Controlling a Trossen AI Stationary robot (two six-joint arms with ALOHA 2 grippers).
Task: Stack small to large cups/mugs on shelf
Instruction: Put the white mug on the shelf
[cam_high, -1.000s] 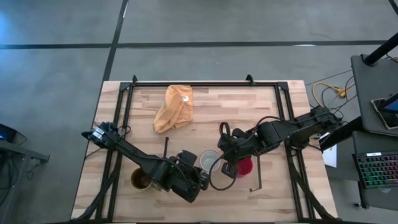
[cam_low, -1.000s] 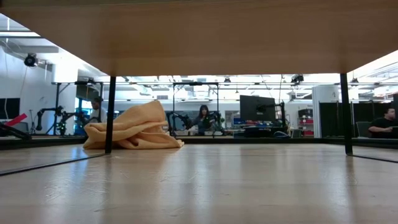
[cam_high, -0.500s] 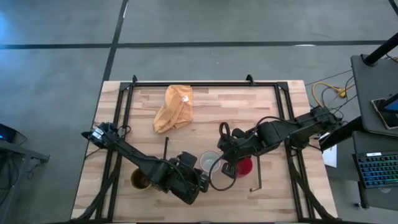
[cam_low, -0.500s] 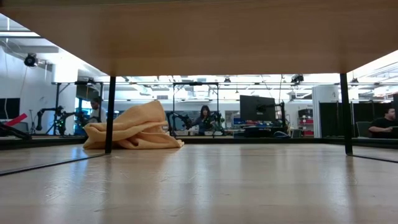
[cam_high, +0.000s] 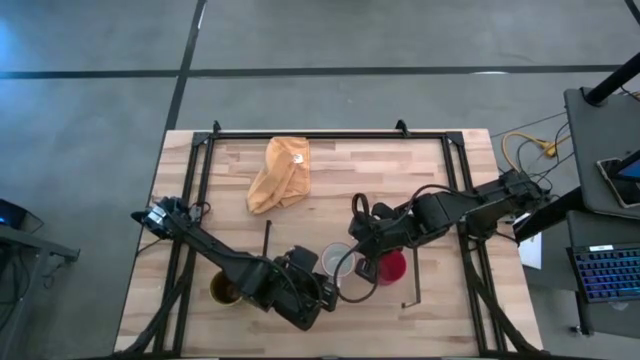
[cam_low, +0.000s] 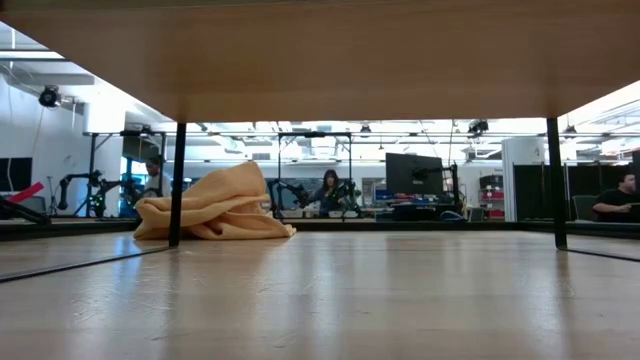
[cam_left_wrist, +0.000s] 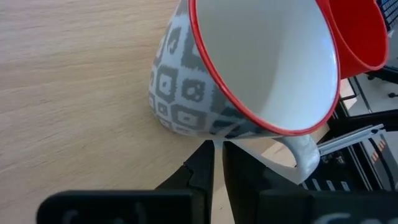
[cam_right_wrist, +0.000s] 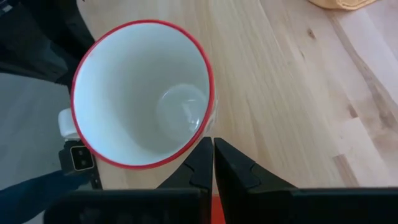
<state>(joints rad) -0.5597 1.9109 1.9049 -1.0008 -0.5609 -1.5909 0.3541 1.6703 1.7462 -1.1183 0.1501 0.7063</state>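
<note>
Gripping a glossy red-rimmed white mug (cam_left_wrist: 249, 68), left hand (cam_left_wrist: 217, 152) pinches.

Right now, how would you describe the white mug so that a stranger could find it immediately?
Look at the near edge of the wooden table, between the two grippers. The white mug is held up there by my left gripper, with the red mug on one side and the brown mug farther off on the other. Only it has a grey square pattern outside and a thin red rim.
</note>
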